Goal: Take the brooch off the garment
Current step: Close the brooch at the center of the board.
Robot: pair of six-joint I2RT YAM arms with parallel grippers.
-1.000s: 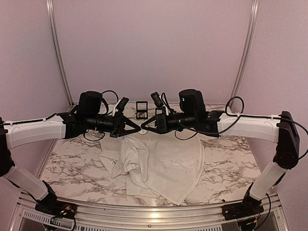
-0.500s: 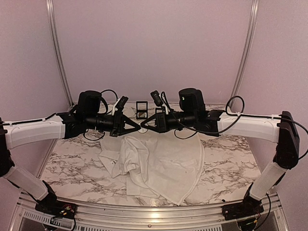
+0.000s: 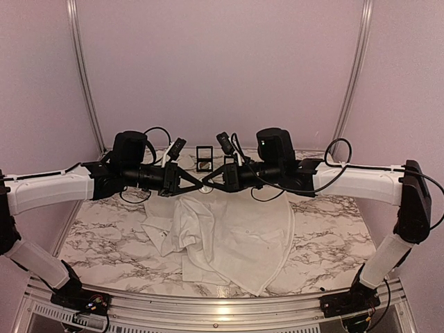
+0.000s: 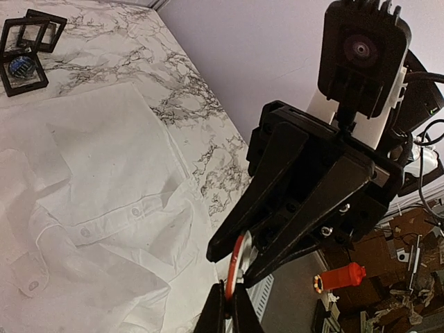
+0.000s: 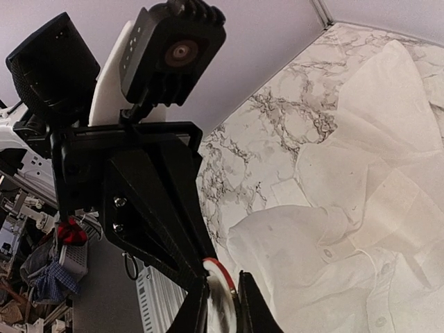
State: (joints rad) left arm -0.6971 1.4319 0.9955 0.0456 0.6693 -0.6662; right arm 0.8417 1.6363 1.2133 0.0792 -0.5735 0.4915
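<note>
While brooch (image 4: 239, 258) stays pinched, right fingers (image 5: 248, 309) edge leftward.

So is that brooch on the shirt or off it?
Off: the brooch hangs in mid-air between the left gripper and right gripper, clear of the shirt below.

No writing reads anywhere right now. The brooch (image 4: 239, 262) shows just a red rim, its face too small to read. The small blue piece (image 4: 21, 64) far back is a blur.

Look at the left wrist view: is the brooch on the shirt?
No, the red-rimmed brooch is aloft where the left gripper meets the right gripper, above the shirt.
</note>
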